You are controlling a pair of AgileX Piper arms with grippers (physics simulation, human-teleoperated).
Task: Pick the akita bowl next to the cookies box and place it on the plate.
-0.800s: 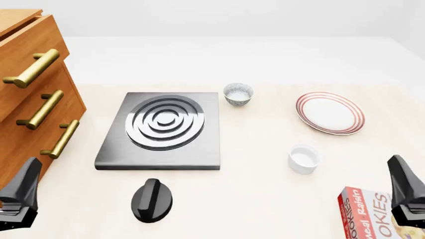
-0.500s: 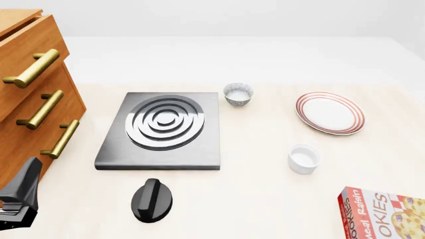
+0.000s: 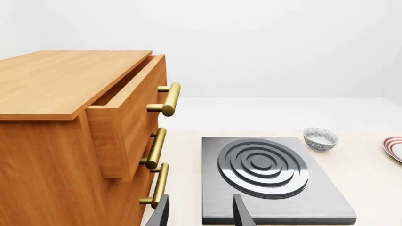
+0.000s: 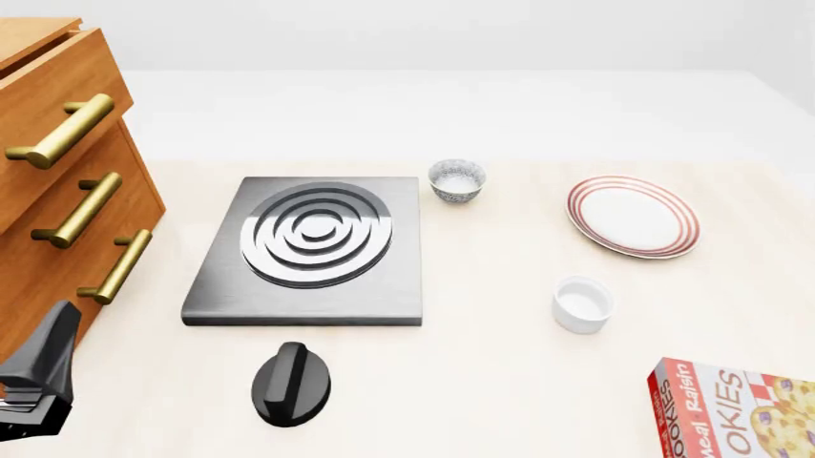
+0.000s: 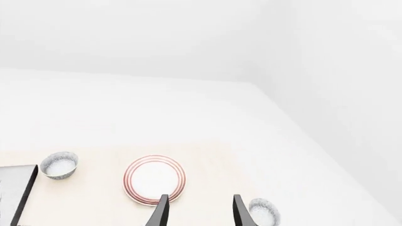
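The akita bowl point(image 5: 264, 211), small with a speckled outside, shows only in the right wrist view, just past one finger of my right gripper point(image 5: 199, 214). That gripper is open, holds nothing and is outside the front view. The red-ringed plate point(image 5: 154, 179) point(image 4: 633, 217) lies ahead of its fingers. The cookies box point(image 4: 732, 412) sits at the table's front right corner, cut by the frame. My left gripper point(image 3: 201, 215) point(image 4: 49, 343) is open and empty at the front left, by the cabinet.
A second speckled bowl point(image 4: 456, 179) point(image 3: 320, 139) stands beside the far right corner of the grey stove plate point(image 4: 312, 250). A plain white cup point(image 4: 582, 303) sits between plate and box. A black knob point(image 4: 290, 384) lies in front of the stove. A wooden drawer cabinet point(image 4: 64, 181) fills the left.
The right gripper, seen at the lower right of the front view 0.8 s ago, has left that view, uncovering the cookies box. The left gripper has barely moved.
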